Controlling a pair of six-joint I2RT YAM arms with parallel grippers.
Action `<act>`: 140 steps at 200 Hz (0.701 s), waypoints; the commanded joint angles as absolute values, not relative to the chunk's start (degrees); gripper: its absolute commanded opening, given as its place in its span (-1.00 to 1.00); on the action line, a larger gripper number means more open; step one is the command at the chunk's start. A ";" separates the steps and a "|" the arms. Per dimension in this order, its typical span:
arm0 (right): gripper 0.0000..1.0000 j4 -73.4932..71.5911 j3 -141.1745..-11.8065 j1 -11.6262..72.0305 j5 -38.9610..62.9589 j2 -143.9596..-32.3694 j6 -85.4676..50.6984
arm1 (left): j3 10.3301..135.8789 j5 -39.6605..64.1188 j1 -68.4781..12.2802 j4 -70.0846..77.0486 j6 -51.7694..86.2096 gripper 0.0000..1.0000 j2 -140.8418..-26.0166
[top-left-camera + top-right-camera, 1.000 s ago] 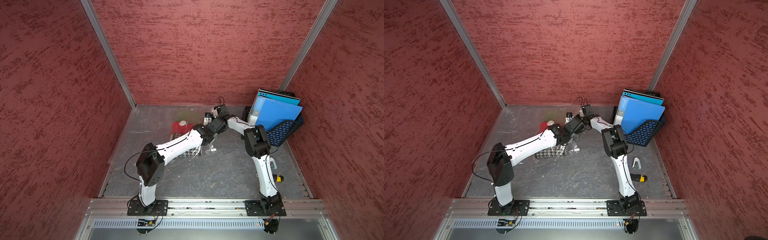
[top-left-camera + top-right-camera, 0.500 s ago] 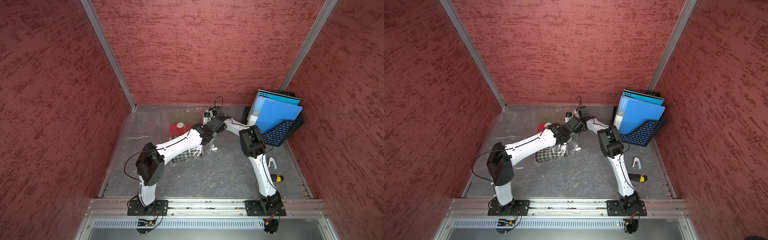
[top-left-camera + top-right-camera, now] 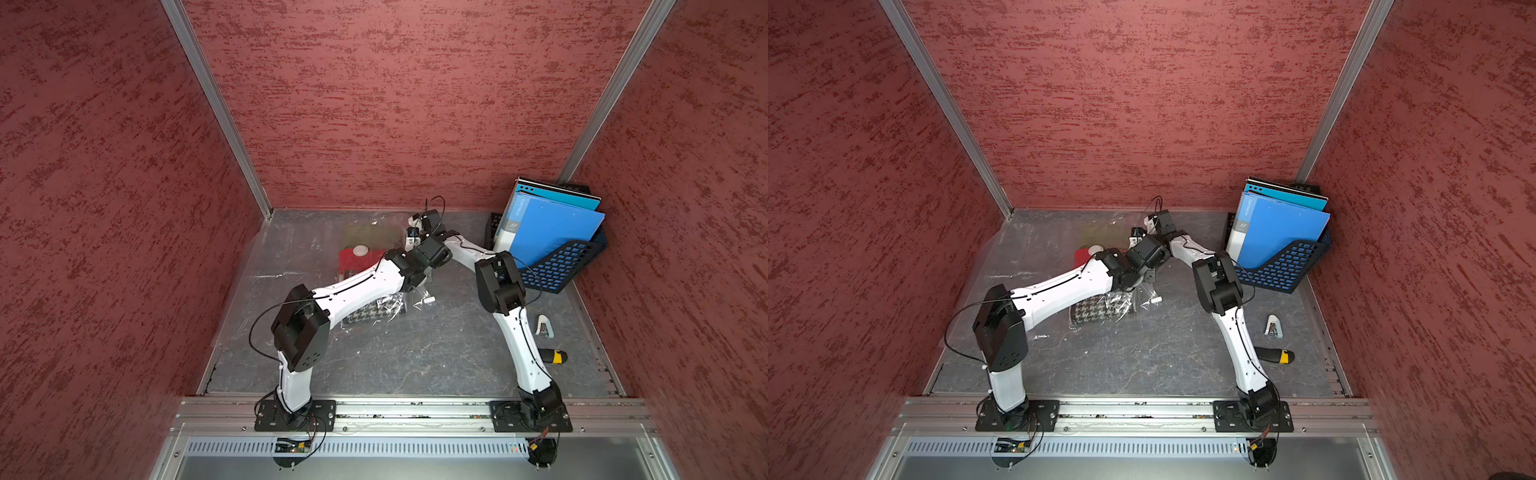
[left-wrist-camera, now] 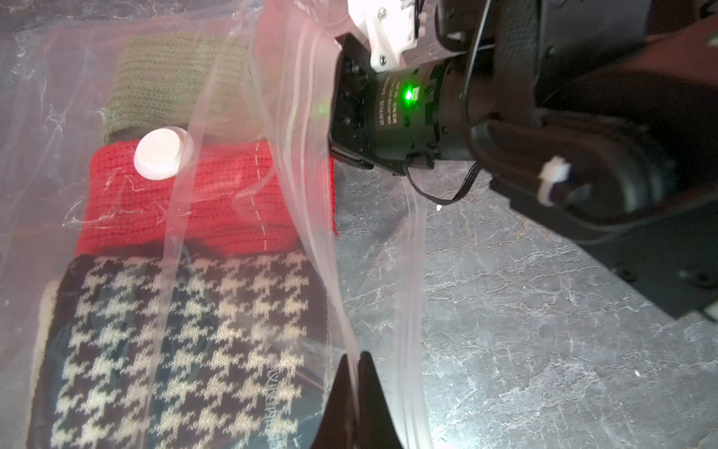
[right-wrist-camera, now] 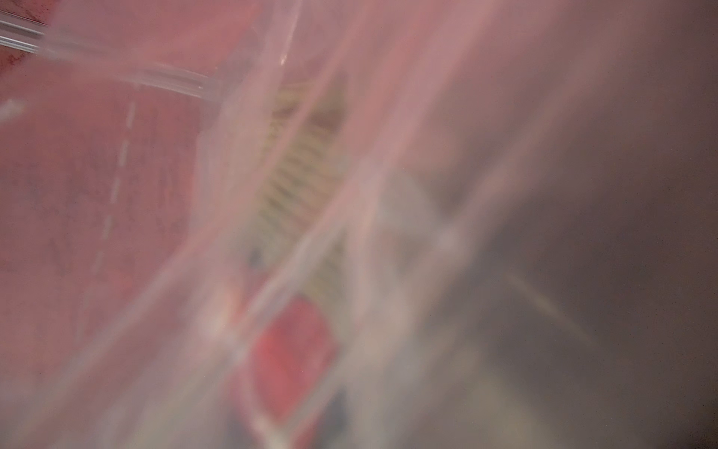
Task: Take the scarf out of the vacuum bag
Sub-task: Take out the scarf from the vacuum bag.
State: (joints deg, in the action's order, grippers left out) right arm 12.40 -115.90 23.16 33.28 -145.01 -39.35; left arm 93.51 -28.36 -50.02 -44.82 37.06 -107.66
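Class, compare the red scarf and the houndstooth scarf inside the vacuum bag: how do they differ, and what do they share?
The red scarf is one plain colour; the houndstooth scarf carries a dark-and-cream check. The white valve cap sits over the red scarf's edge, not over the houndstooth scarf. The red scarf lies in the middle, next to an olive green scarf; the houndstooth scarf lies at the end of the row. Both are folded knits lying flat under the clear vacuum bag.

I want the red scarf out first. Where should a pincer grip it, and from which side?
Probably the folded end of the red knitted scarf nearest the clear plastic vacuum bag's mouth, coming in low from the bare-table side. That end faces the opening, under film the left pincer pinches; other scarves flank its long sides.
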 commanded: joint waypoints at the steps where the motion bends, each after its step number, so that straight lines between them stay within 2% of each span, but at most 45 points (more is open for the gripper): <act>1: -1.00 13.52 -116.23 23.73 32.52 -144.93 -37.83 | 92.88 -28.29 -49.62 -43.70 37.03 -1.00 -106.08; 52: -1.00 9.36 -103.74 22.92 23.34 -134.76 -36.70 | 92.22 -28.18 -49.13 -43.15 37.26 -1.00 -106.50; 94: -1.00 11.96 -106.82 22.85 23.25 -137.22 -35.79 | 91.93 -28.04 -49.37 -42.98 37.72 -1.00 -105.91; 109: -0.43 14.61 -111.11 22.85 23.61 -140.17 -35.73 | 92.22 -28.23 -49.85 -43.24 37.50 -1.00 -105.60; 127: -0.03 17.22 -116.06 22.84 23.60 -143.46 -35.33 | 93.07 -28.13 -50.38 -43.84 37.36 -1.00 -105.42; 140: 0.10 19.44 -119.66 22.86 24.27 -145.74 -35.20 | 93.69 -28.45 -50.73 -44.36 37.29 -1.00 -105.38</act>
